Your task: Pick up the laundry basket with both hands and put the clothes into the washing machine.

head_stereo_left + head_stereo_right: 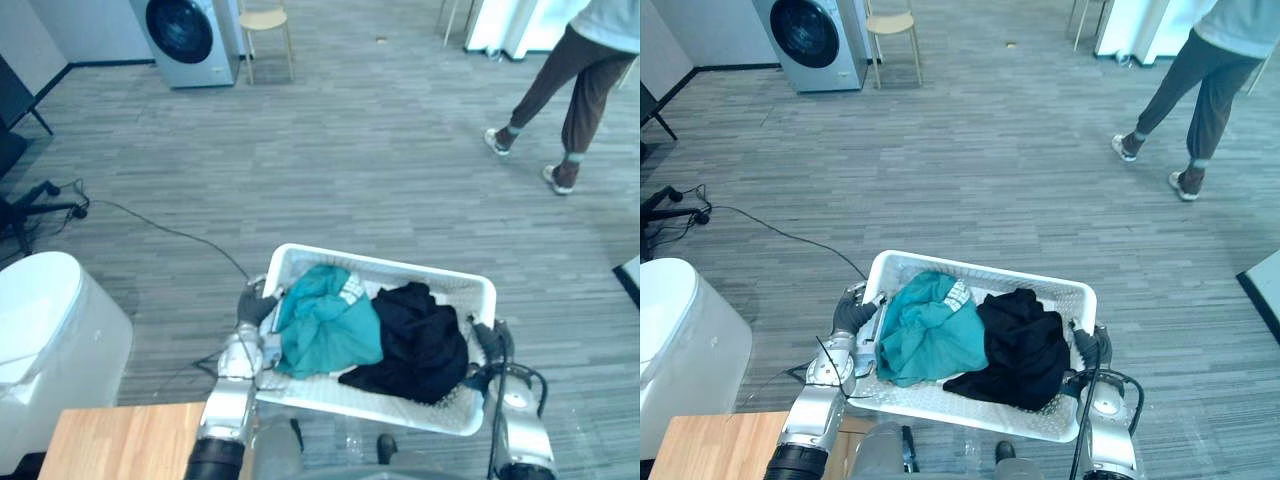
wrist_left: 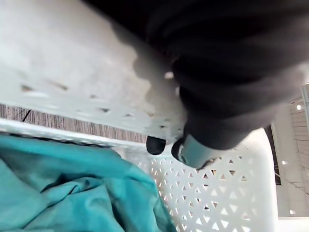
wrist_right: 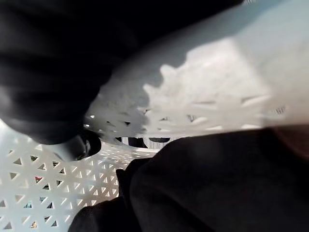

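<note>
- Step, as I judge it: carry the basket (image 1: 400,268) level to the washer (image 1: 185,35), which stands well beyond the basket's left end. Turn that way with both ends at an even height, so nothing spills.
- Left hand (image 1: 256,305) is at the basket's left end, fingers (image 2: 155,145) hooked over the rim and clamped on it.
- Teal cloth (image 1: 325,325) lies in the basket's left half, touching the black cloth (image 1: 420,340) in its right half.
- Right hand (image 1: 1090,348) is at the basket's right end, a fingertip (image 3: 81,145) curled inside the rim, gripping.
- A person (image 1: 575,70) walks well beyond the basket's right end.
</note>
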`<state>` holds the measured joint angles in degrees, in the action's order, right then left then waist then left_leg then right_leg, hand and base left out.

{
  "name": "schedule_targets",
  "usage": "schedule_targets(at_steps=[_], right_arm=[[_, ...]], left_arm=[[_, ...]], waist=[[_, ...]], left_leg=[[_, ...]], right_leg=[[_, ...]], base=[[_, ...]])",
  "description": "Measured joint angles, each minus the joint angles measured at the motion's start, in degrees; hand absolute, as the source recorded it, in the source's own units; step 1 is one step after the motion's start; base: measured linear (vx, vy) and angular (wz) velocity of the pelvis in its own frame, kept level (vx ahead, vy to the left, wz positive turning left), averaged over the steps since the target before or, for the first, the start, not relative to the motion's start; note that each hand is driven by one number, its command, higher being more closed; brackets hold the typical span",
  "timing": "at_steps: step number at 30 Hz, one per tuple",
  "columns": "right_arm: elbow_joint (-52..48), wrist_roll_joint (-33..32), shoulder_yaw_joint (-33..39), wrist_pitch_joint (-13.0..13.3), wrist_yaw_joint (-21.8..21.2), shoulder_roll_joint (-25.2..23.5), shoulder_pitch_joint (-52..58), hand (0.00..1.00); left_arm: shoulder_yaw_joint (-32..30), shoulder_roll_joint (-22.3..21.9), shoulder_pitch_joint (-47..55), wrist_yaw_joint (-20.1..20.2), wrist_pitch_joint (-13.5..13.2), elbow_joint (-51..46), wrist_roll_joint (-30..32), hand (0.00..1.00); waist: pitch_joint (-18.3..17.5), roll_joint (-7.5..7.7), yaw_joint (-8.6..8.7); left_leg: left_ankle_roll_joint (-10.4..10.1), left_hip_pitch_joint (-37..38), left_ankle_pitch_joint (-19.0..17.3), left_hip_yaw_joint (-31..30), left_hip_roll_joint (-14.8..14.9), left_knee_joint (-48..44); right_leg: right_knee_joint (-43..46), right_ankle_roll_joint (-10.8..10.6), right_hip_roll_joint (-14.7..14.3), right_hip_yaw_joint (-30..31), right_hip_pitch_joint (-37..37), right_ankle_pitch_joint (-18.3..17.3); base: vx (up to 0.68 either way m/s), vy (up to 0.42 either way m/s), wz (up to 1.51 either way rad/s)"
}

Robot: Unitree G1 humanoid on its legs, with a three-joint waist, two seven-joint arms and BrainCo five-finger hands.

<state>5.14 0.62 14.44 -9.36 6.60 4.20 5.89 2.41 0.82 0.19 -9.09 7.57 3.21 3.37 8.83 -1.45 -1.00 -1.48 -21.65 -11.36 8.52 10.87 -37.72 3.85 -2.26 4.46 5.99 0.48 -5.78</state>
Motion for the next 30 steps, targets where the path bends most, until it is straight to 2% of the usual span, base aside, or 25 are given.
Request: schedule_targets(at_steps=[1, 3, 5, 6, 7, 8, 9, 11, 12, 13, 14, 17, 18, 19, 20, 21, 22, 23, 24, 25, 26, 27, 28, 29, 30], right_arm=[[0.26, 0.01, 0.02, 0.0, -0.04, 0.4, -0.7, 1.0], [0.4, 0.02, -0.06, -0.01, -0.07, 0.65, -0.94, 1.0], [0.41, 0.05, 0.31, 0.02, -0.04, 0.27, -0.83, 1.0], [0.42, 0.12, 0.23, 0.04, -0.06, 0.13, -0.8, 1.0], [0.75, 0.72, 0.27, 0.03, -0.06, -0.86, -0.81, 1.0], [1.57, 1.31, 0.21, 0.04, -0.06, -1.55, -0.83, 1.0], [3.91, 1.97, -0.41, 0.02, -0.06, -2.62, -1.01, 1.0], [5.39, 2.31, -1.49, -0.01, -0.05, -3.75, -0.8, 1.0], [5.37, 2.4, -2.06, -0.12, -0.05, -4.18, -0.68, 1.0], [5.03, 2.4, -1.99, -0.12, -0.05, -4.21, -0.68, 1.0], [4.75, 2.4, -1.97, -0.12, -0.05, -4.12, -0.68, 1.0], [1.37, 2.4, -1.87, -0.25, -0.06, -3.44, -0.34, 1.0], [0.17, 2.4, -1.89, -0.22, -0.06, -3.13, -0.04, 1.0], [-0.21, 2.39, -1.96, -0.12, -0.06, -2.61, -0.06, 1.0], [-0.2, 2.38, -2.06, -0.12, -0.05, -2.63, 0.0, 1.0], [-0.09, 2.37, -2.12, -0.14, -0.05, -1.86, -0.11, 1.0], [0.19, 2.38, -1.95, -0.5, -0.02, -0.65, -0.9, 1.0], [0.18, 2.38, -1.93, -1.25, -0.01, 0.46, -0.82, 1.0], [0.17, 2.38, -1.97, -1.26, -0.01, 0.94, -0.44, 1.0], [-0.07, 2.34, -2.59, -1.2, -0.03, 1.49, 1.06, 1.0], [-1.06, 2.33, -2.65, -1.19, 0.04, 1.61, 1.81, 1.0], [-2.07, 2.32, -2.68, -1.16, 0.39, 1.16, 1.65, 1.0], [-2.49, 2.32, -2.91, -1.06, 1.03, 0.52, 1.02, 1.0], [-2.49, 2.32, -2.93, -1.07, 1.08, 0.47, 0.92, 1.0], [-2.46, 2.32, -3.26, -1.16, 1.14, 0.44, 0.96, 1.0]], left_arm=[[-0.11, -0.32, 0.07, -0.09, -0.01, 0.0, -0.08, 1.0], [-0.12, -0.47, 0.07, -0.13, -0.05, 0.03, -0.07, 1.0], [-0.18, -0.66, 0.4, -0.28, -0.12, -0.18, -0.02, 1.0], [-0.19, -0.56, 0.4, -0.33, -0.19, -0.18, 0.0, 1.0], [-0.21, -0.14, 1.0, -0.67, -0.19, -0.14, 0.01, 1.0], [-0.2, 0.42, 1.26, -0.91, -0.17, 0.05, 0.09, 1.0], [-0.19, 1.75, 2.0, -0.96, 0.18, 0.32, 0.23, 1.0], [-0.59, 3.16, 3.42, -1.23, 0.35, 0.26, 0.38, 1.0], [-0.71, 3.35, 3.46, -1.23, 0.71, 0.11, 0.8, 1.0], [-0.67, 3.35, 3.44, -1.19, 0.76, -0.58, 0.84, 1.0], [-0.6, 3.33, 3.39, -1.17, 0.75, -0.8, 0.84, 1.0], [-0.67, 2.71, 2.1, -1.1, 0.55, -1.22, 0.8, 1.0], [-0.63, 2.74, 0.83, -1.11, 0.46, -0.91, 0.85, 1.0], [-0.62, 2.66, -0.21, -1.11, 0.25, -0.23, 1.26, 1.0], [-0.58, 2.52, -0.31, -1.13, 0.21, -0.08, 1.37, 1.0], [-0.64, 1.52, -0.53, -1.26, -0.1, 0.95, 1.72, 1.0], [-1.13, -0.29, -0.85, -1.7, 0.06, 2.28, 1.69, 1.0], [-2.15, -2.18, -1.3, -1.56, 0.66, 3.63, 1.86, 1.0], [-2.15, -2.73, -0.72, -1.51, 0.72, 3.72, 1.83, 1.0], [-2.04, -3.38, 0.92, -0.97, 0.63, 3.6, 1.78, 1.0], [-1.84, -3.34, 1.54, -0.89, 0.43, 2.96, 1.77, 1.0], [-2.2, -3.35, 1.49, -0.94, -0.17, 2.55, 1.72, 1.0], [-2.68, -2.98, 1.43, -1.03, -0.57, 1.9, 1.39, 1.0], [-2.64, -2.79, 1.41, -1.03, -0.61, 1.81, 1.27, 1.0], [-2.57, -2.42, 1.56, -1.03, -0.6, 1.8, 1.25, 1.0]], waist=[[0.02, -0.11, -0.49], [-0.37, -0.68, -0.8], [-1.11, 0.23, -0.48], [-1.1, 0.4, -0.01], [-0.84, 1.27, -0.24], [-0.68, 2.07, -0.22], [-0.72, 2.88, -0.5], [-0.58, 2.28, -0.64], [-0.65, 1.79, -0.34], [-0.9, 1.44, 0.29], [-1.0, 1.26, 0.35], [-2.06, -0.17, 2.05], [-2.34, -0.3, 2.32], [-3.42, 1.05, 2.54], [-3.69, 0.95, 2.81], [-3.87, -0.27, 3.17], [-4.18, -3.5, 2.64], [-4.04, -3.5, 2.85], [-4.0, -3.52, 3.35], [-3.8, -3.04, 3.38], [-4.3, -4.14, 3.15], [-4.38, -4.84, 2.48], [-4.34, -4.93, 1.26], [-4.31, -4.9, 0.53], [-4.14, -4.65, -0.26]], left_leg=[[-2.1, 0.07, 1.32, -1.6, -1.33, 9.82], [-2.85, 0.62, 4.46, -1.62, -2.46, 12.64], [0.84, 0.77, 1.25, -0.72, -6.11, 9.89], [2.81, 0.69, -2.06, -0.7, -7.69, 6.63], [4.15, 2.87, -4.85, 0.32, -9.47, 5.07], [4.57, 4.8, -5.73, 1.18, -10.4, 5.07], [5.42, 8.86, -7.42, 2.47, -11.5, 5.22], [6.33, 15.06, -10.43, 3.48, -11.76, 6.35], [6.44, 18.85, -11.54, 3.71, -11.76, 8.45], [6.19, 22.32, -11.9, 3.67, -11.55, 11.37], [5.95, 23.38, -12.06, 3.65, -11.31, 12.22], [2.08, 31.17, -12.42, 2.41, -7.67, 18.98], [0.43, 33.26, -12.66, 1.95, -6.51, 20.16], [-1.4, 35.35, -13.67, 0.88, -5.79, 20.33], [-2.45, 36.56, -14.24, 0.04, -5.16, 20.14], [-3.47, 38.31, -14.8, -1.24, -3.71, 18.68], [-5.76, 38.09, -13.46, -1.89, -1.06, 15.48], [-6.48, 34.98, -3.4, -2.58, -1.16, 4.54], [-4.93, 33.14, 3.51, -2.55, -1.15, -0.77], [-1.7, 30.04, 23.83, -1.49, 0.24, -8.96], [0.07, 26.43, 25.34, -0.11, 4.59, -18.16], [2.8, 21.37, 21.4, 1.68, 8.67, -26.91], [4.88, 14.42, 14.55, 2.58, 10.78, -33.97], [4.67, 11.73, 12.45, 2.57, 10.97, -35.29], [3.81, 4.95, 6.37, 3.25, 10.01, -33.46]], right_leg=[[0.5, -1.99, 1.66, 0.14, 0.07, -1.44], [1.98, -3.63, 3.26, 0.69, 0.44, -3.99], [7.04, -3.5, 5.78, 1.13, 0.63, -7.02], [22.12, -6.79, 5.84, 1.49, -3.31, -10.01], [36.76, -10.9, 6.6, 3.29, -7.65, -9.34], [43.4, -13.65, 6.83, 4.52, -9.39, -7.76], [53.5, -13.49, 6.73, 4.93, -12.05, -3.75], [63.13, -11.14, 6.33, 0.22, -15.65, -3.74], [65.46, -6.89, 6.35, -3.58, -18.6, -6.15], [64.02, -4.16, 6.38, -6.89, -21.77, -8.04], [62.88, -3.49, 6.35, -7.97, -22.83, -8.52], [37.65, -1.38, 3.99, -14.52, -27.89, -7.76], [22.91, -0.55, 1.91, -13.61, -27.82, -2.47], [13.27, -0.12, 0.25, -11.65, -27.37, 6.18], [12.24, 0.27, -0.52, -11.52, -26.96, 11.0], [13.88, -0.39, -1.58, -11.64, -26.53, 13.56], [17.56, 0.72, -3.21, -14.27, -26.75, 12.47], [25.4, 1.97, -1.79, -14.41, -26.37, 7.64], [27.81, 1.91, -0.78, -14.98, -25.09, 6.58], [27.32, 2.38, -0.25, -16.37, -19.4, 3.5], [23.74, 2.02, -0.76, -16.52, -14.22, 1.32], [21.66, 2.3, -2.11, -16.68, -10.67, -0.51], [19.46, 3.18, -2.7, -16.62, -6.96, -2.63], [18.54, 3.13, -2.66, -16.61, -5.49, -3.01], [15.33, 2.17, -1.64, -16.61, -1.12, -3.83]], base=[[0.1, 0.142, -0.05], [0.29, 0.312, -0.11], [0.42, 0.301, 0.14], [0.43, 0.206, 0.28], [0.44, 0.206, 0.23], [0.46, 0.183, -0.01], [0.5, 0.15, -0.23], [0.57, 0.136, -0.38], [0.63, 0.095, -0.24], [0.53, 0.049, -0.16], [0.65, 0.037, -0.05], [0.63, -0.024, 0.17], [0.75, -0.111, 0.32], [0.77, -0.139, 0.3], [0.79, -0.169, 0.26], [0.63, -0.12, -0.05], [0.91, -0.159, -0.05], [0.59, -0.092, -0.06], [0.71, -0.158, 0.27], [0.57, -0.134, 0.28], [0.85, -0.148, 0.16], [0.84, -0.077, -0.16], [0.68, -0.022, -0.27], [0.75, 0.041, -0.3], [0.6, 0.082, -0.1]])
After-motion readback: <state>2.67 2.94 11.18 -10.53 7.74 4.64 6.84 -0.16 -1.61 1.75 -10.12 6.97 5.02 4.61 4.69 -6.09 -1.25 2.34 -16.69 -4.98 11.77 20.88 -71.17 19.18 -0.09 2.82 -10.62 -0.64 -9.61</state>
